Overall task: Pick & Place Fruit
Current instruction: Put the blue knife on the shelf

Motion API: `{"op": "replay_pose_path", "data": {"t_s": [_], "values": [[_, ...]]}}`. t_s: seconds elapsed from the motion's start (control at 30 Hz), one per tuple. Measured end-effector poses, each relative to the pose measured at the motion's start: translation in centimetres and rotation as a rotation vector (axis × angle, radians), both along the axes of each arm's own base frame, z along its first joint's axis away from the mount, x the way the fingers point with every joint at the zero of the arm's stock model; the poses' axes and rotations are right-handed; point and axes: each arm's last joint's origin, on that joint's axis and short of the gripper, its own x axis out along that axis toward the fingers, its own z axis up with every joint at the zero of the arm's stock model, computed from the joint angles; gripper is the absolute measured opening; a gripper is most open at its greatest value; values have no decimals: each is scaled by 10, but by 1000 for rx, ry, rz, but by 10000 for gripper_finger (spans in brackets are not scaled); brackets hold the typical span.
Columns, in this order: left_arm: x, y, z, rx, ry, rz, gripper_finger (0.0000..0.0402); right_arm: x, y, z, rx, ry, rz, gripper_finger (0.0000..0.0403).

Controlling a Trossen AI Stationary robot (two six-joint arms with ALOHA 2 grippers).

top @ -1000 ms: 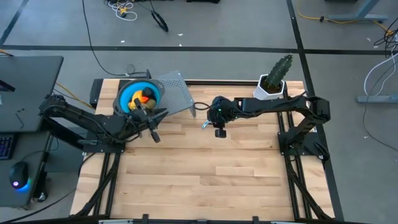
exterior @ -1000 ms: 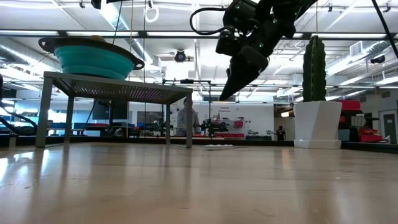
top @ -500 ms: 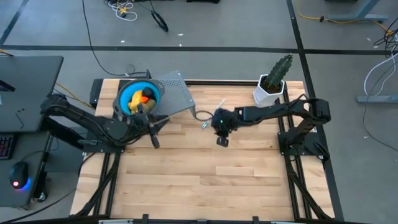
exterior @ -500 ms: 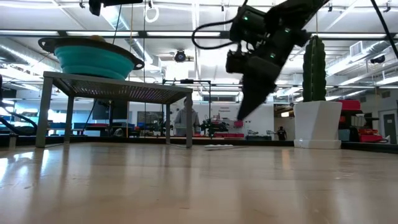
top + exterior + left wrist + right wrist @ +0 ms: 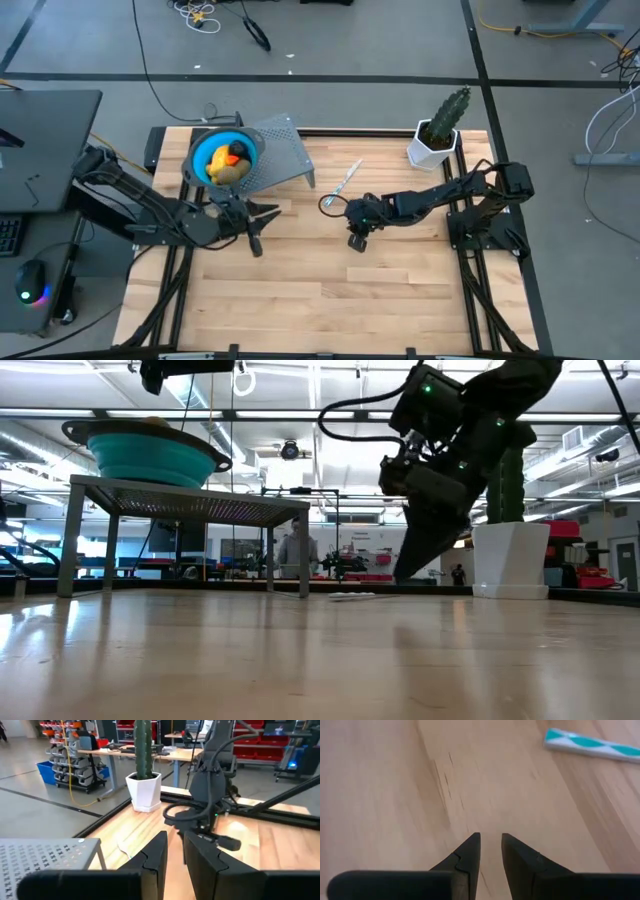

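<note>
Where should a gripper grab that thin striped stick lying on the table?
Probably across the middle of the striped stick, coming straight down from above. It lies flat on the table, long and slim, so fingers should close across its narrow width, not along its length.

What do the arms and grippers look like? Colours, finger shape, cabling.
Both arms are black, jointed links. The left gripper and right gripper each have two flat, dark, tapering fingers. A black cable loops beside the right arm's wrist, where a small green light shows.
</note>
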Motion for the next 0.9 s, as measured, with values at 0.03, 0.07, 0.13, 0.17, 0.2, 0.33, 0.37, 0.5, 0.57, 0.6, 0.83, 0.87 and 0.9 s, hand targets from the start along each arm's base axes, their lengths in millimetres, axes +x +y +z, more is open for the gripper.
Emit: {"op": "replay_pose_path", "data": {"t_s": [0.03,0.07,0.13,0.17,0.2,0.33,0.37,0.5,0.57,0.6,0.83,0.87,0.9], "values": [[-1,-2,0,-7,-5,-3,73,1,0,0,7,-19,-12,85],[-2,-3,0,-12,-9,-6,73,2,0,1,12,-39,-18,85],[-4,-7,0,-20,-10,-16,73,4,1,1,22,-70,-30,85],[-5,-10,-1,-20,-8,-24,73,4,1,1,24,-80,-33,85],[-7,-12,-1,-19,-8,-31,73,5,1,2,25,-93,-35,85],[-14,-24,-1,-28,-18,-55,73,10,-1,5,-25,-153,-49,85],[-16,-27,-1,-29,-20,-63,73,11,-2,6,-46,-169,-55,85],[-23,-36,0,-25,-35,-57,73,15,-3,11,-126,-223,-53,85],[-25,-38,1,-23,-42,-43,73,17,-4,13,-146,-253,-50,85],[-26,-38,1,-23,-44,-36,73,18,-4,14,-159,-267,-46,85],[-20,-34,-2,11,-23,-12,73,25,-4,24,-263,-377,2,85],[-17,-33,-4,25,-9,-5,73,26,-4,26,-279,-391,15,85],[-14,-33,-7,46,11,3,73,27,-4,27,-293,-401,27,85]]}}
